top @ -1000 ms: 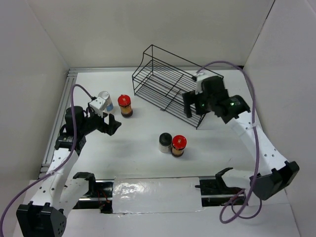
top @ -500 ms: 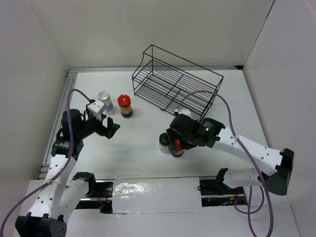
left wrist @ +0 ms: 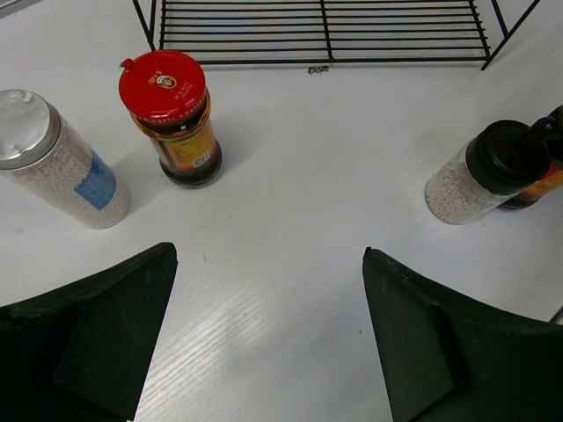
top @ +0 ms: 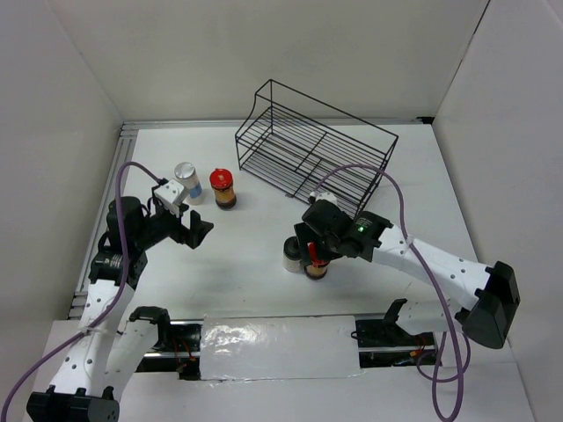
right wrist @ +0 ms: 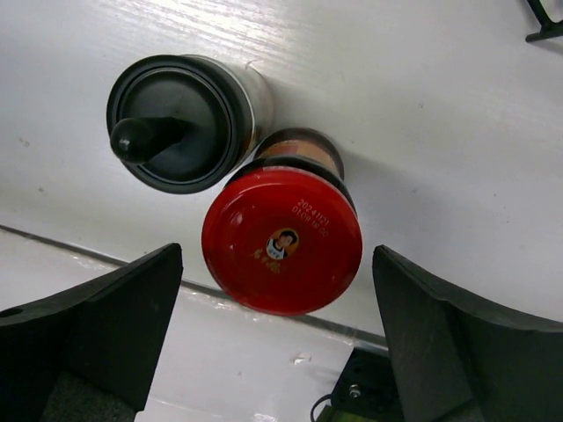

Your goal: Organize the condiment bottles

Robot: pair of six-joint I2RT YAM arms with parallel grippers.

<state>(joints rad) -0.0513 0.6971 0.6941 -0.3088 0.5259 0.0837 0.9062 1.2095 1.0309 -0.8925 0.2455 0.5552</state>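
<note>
Four jars stand on the white table. A white jar with grey cap and blue label (top: 186, 180) (left wrist: 62, 163) and a red-capped jar (top: 223, 187) (left wrist: 171, 119) stand at the back left. A pale black-capped jar (top: 293, 255) (left wrist: 488, 171) (right wrist: 180, 123) touches the second red-capped jar (top: 316, 269) (right wrist: 281, 237) near the front middle. My right gripper (top: 313, 250) (right wrist: 277, 255) is open directly above that red cap, one finger on each side. My left gripper (top: 199, 229) (left wrist: 268, 255) is open and empty, high over bare table in front of the back-left pair.
A black wire rack (top: 312, 154) (left wrist: 325, 35) stands at the back middle-right, tilted across the table. White walls close the left, back and right. A foil-covered strip (top: 277, 347) runs along the near edge between the arm bases.
My right arm swung from the wire rack down and left to hover over the front red-capped jar. My left gripper drew back slightly toward its base. The jars have not moved.
</note>
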